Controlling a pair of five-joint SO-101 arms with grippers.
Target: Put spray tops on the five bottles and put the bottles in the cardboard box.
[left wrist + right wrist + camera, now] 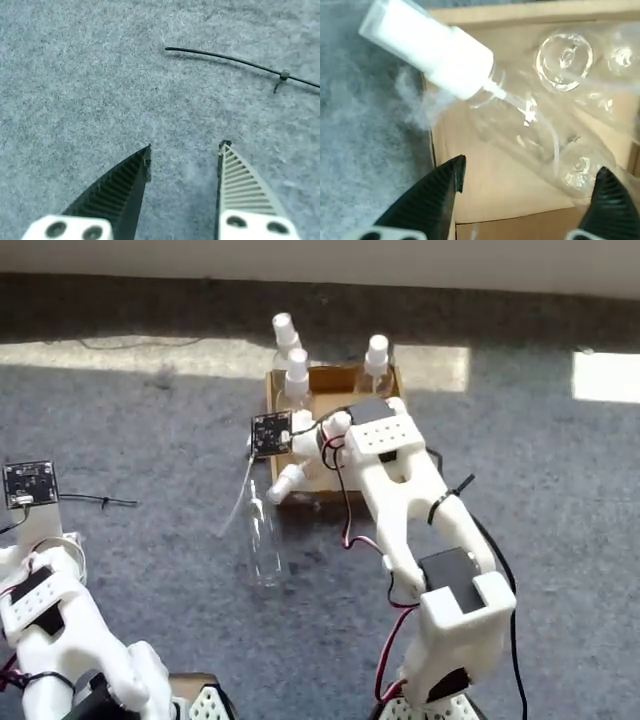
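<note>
The cardboard box (385,380) sits at mid-table on grey carpet. Three clear bottles with white spray tops (297,368) stand in it. A fourth topped bottle (535,135) lies tilted in the box, its spray top (427,47) poking out over the box's edge (289,480). My right gripper (532,164) hangs open just above this bottle, over the box (485,185). A clear bottle without a top (262,542) is on the carpet just in front of the box. My left gripper (185,146) is open over bare carpet at the left, holding nothing.
A black zip tie (240,62) lies on the carpet ahead of the left gripper. A thin pale strand (236,498) lies beside the topless bottle. The right arm (420,510) stretches from the near right edge toward the box. Carpet spreads all around.
</note>
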